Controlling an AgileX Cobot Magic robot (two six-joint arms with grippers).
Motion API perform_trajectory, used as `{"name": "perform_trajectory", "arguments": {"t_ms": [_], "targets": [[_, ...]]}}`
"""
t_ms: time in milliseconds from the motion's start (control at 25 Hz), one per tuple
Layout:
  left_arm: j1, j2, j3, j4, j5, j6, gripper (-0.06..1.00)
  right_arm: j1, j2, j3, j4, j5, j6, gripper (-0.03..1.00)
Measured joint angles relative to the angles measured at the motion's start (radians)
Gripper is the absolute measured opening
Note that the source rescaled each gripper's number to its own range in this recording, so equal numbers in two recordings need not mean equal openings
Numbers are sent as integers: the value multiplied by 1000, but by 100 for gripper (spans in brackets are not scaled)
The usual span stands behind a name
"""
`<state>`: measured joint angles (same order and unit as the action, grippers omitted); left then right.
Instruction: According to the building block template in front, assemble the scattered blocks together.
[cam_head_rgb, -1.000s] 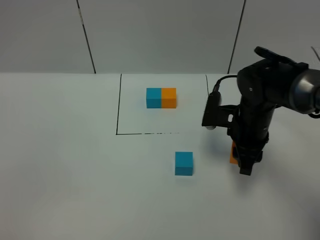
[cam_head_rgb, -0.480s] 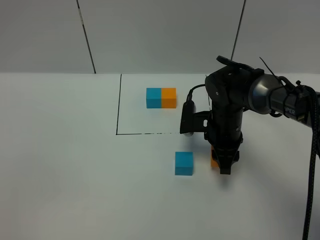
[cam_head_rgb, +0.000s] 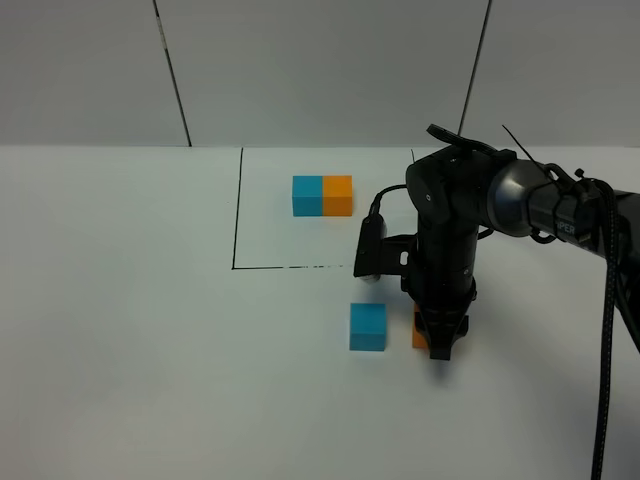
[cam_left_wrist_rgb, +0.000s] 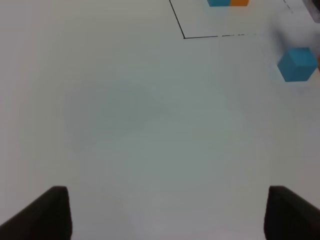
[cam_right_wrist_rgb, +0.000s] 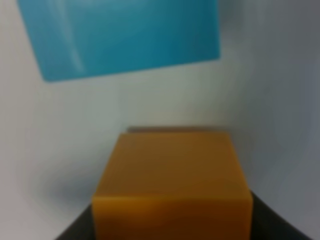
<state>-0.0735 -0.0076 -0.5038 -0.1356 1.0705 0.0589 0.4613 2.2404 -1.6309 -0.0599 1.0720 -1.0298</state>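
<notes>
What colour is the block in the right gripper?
The block is orange; the right wrist view shows it best.

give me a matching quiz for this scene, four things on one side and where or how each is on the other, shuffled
Things:
1. template bar
2. loose blue cube
3. orange cube
4. left claw

Places or states:
a. gripped in the right claw, a small gap away from the blue cube
b. inside the black-lined box at the far side of the table
c. standing alone on the table, just outside the box's near line
d. open over bare table, holding nothing

Pairs: 1-b, 2-c, 3-a, 4-d
</notes>
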Motion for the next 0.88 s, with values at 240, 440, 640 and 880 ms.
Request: {"name": "perform_trajectory", "arguments": {"t_ms": [240, 440, 640, 880], "targets": [[0, 0, 0, 0, 0, 0, 66, 16, 3, 26, 2, -34, 0, 0], [0, 0, 0, 0, 0, 0, 66, 34, 3, 29, 4, -79, -7, 0], [0, 0, 0, 0, 0, 0, 66, 40, 4, 30, 3, -90, -11, 0], [0, 0, 0, 0, 0, 0, 66, 40, 5, 30, 3, -90, -18, 0]]}}
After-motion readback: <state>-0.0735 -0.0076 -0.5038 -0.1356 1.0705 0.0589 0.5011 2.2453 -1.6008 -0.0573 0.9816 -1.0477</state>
